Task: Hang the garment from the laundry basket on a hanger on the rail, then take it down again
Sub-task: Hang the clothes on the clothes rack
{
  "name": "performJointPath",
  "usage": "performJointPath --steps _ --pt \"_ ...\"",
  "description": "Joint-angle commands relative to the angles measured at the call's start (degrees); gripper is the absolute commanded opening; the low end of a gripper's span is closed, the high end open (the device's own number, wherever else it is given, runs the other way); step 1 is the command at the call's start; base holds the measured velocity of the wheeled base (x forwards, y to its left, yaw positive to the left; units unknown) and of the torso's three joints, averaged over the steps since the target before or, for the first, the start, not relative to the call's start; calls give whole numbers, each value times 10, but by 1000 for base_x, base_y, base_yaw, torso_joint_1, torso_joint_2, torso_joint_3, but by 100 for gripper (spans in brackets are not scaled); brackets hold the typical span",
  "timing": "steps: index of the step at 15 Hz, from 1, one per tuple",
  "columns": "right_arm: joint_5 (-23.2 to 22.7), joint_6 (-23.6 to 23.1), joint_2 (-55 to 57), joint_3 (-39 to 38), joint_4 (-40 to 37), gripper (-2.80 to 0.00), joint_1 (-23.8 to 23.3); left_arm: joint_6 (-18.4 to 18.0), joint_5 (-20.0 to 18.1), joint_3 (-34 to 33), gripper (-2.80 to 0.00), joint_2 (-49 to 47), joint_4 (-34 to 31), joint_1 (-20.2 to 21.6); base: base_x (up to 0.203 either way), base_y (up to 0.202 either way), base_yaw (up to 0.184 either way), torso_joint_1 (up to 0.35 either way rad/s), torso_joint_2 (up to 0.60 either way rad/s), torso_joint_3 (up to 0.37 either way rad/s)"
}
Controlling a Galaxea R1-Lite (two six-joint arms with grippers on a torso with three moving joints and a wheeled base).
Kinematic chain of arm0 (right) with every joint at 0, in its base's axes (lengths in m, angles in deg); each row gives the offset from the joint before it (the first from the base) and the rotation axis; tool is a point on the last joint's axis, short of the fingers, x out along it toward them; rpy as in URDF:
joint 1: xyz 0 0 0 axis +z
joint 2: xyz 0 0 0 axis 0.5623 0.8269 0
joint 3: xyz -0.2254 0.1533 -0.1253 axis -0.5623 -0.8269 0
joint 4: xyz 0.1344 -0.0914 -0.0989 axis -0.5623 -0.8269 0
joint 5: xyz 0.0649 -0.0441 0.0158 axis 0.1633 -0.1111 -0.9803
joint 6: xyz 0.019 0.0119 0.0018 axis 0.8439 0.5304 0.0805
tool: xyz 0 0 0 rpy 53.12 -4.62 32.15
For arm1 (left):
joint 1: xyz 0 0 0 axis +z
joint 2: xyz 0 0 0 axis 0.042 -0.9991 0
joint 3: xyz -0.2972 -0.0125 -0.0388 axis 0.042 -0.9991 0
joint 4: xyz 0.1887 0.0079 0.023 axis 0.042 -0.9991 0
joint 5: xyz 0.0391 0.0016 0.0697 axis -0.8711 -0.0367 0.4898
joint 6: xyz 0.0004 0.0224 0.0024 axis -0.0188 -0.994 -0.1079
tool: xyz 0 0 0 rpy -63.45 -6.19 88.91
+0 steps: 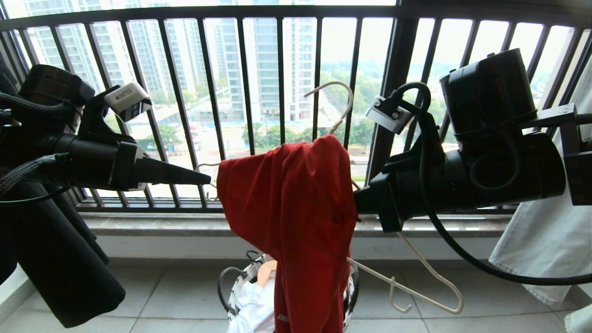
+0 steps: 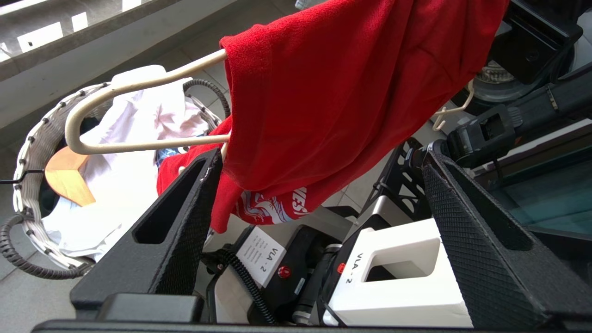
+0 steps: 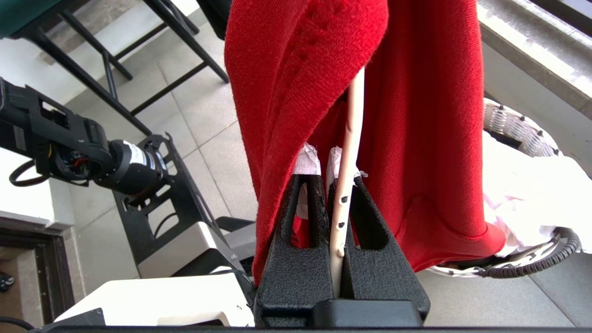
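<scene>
The red garment (image 1: 286,208) is draped over the off-white hanger (image 1: 337,101), whose hook points up in front of the railing. My right gripper (image 3: 334,180) is shut on the hanger's thin bar (image 3: 354,115), with the garment (image 3: 425,115) hanging around it. My left gripper (image 2: 322,155) is open at the garment's left edge (image 2: 347,83), holding nothing; the cloth brushes one fingertip. The hanger's bare end (image 2: 115,90) sticks out past the cloth. The laundry basket (image 1: 226,286) stands on the floor below. The rail is out of view.
A black railing of vertical bars (image 1: 282,83) closes the balcony ahead above a stone sill. A black garment (image 1: 55,259) hangs at the left and a pale one (image 1: 545,240) at the right. The basket holds white clothing (image 2: 125,185) and a wooden hanger (image 2: 64,178). My base (image 2: 402,273) is below.
</scene>
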State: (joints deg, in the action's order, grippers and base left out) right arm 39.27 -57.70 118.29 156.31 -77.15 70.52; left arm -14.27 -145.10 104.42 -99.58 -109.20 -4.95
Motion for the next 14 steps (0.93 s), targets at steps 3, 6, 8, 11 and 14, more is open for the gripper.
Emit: performJointPath --steps 3,6,8,11,14 --pt "-1 1 0 1 0 -280 3 0 -6 -3 0 -1 -1 -2 0 0 0 0 0 0" --pt "-1 1 0 1 0 -280 8 -1 -48 -8 0 1 -1 -2 0 0 0 0 0 0" --pt "-1 1 0 1 0 -280 10 -1 -49 -11 0 4 -1 -3 0 0 0 0 0 0" --pt "-1 2 -1 1 0 -280 11 -2 -49 -12 0 -2 -1 -9 0 0 0 0 0 0" --pt "-1 2 -1 1 0 -280 17 -2 -49 -16 0 -4 -1 -19 0 0 0 0 0 0"
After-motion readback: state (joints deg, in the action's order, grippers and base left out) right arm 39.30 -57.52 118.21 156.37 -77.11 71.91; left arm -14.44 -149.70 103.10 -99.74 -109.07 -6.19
